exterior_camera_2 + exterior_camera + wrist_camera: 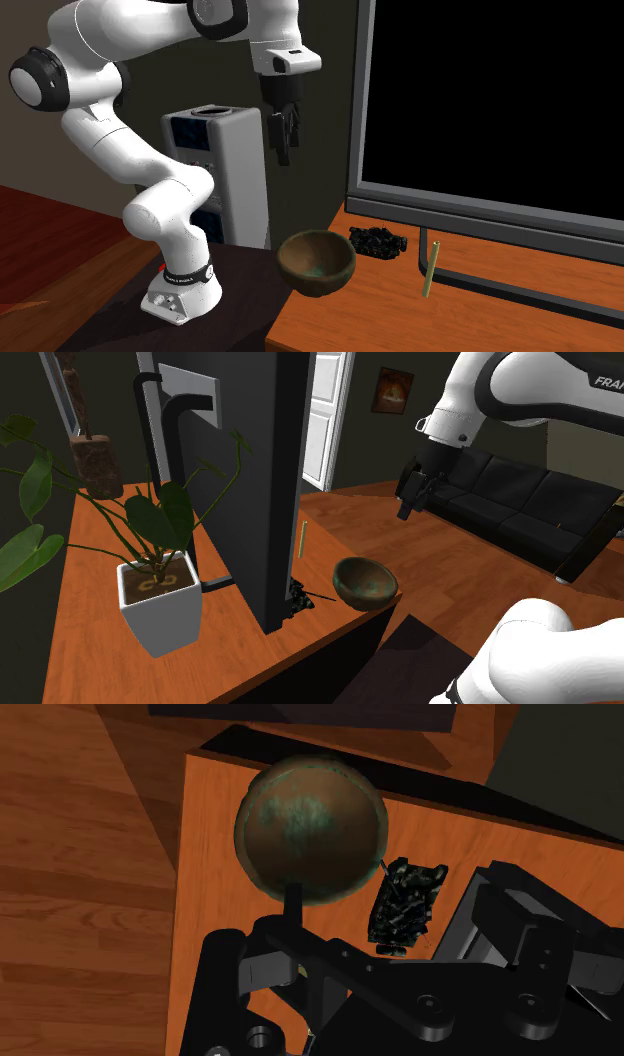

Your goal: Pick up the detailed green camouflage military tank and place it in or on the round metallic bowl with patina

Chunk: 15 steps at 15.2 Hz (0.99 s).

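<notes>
The dark green camouflage tank [300, 597] [377, 240] [405, 904] lies on the orange-brown wooden table [90, 642], at the foot of the big monitor. Right beside it, near the table's corner, stands the round brown bowl with green patina [365, 582] [316, 262] [310, 829], with nothing in it. My black gripper [410, 502] [283, 135] [391, 899] hangs high above the bowl and tank, fingers pointing down. It is open, holds nothing, and is well apart from both things.
A large dark monitor [250, 482] [490, 100] rises just behind the tank. A thin yellow-green stick [299, 542] [430, 268] stands by its base. A plant in a white pot [160, 602] sits on the table's other side. A black sofa [510, 492] lies beyond.
</notes>
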Tool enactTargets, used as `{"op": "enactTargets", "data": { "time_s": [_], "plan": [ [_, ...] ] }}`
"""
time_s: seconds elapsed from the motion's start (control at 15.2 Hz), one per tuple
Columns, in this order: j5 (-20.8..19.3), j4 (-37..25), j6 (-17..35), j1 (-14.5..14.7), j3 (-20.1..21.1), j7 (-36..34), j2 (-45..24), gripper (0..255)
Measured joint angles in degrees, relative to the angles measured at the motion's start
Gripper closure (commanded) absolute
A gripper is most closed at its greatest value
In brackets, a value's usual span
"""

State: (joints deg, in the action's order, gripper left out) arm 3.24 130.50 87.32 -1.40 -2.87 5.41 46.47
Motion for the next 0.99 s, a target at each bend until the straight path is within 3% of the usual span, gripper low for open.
{"op": "enactTargets", "data": {
  "time_s": [0.26, 0.99],
  "plan": [
    [0.3, 2.0, 3.3, 1.2, 0.6, 1.4, -1.7, 0],
    [0.8, 9.1, 22.4, 6.7, 2.4, 10.5, -15.5, 0]
  ]
}}
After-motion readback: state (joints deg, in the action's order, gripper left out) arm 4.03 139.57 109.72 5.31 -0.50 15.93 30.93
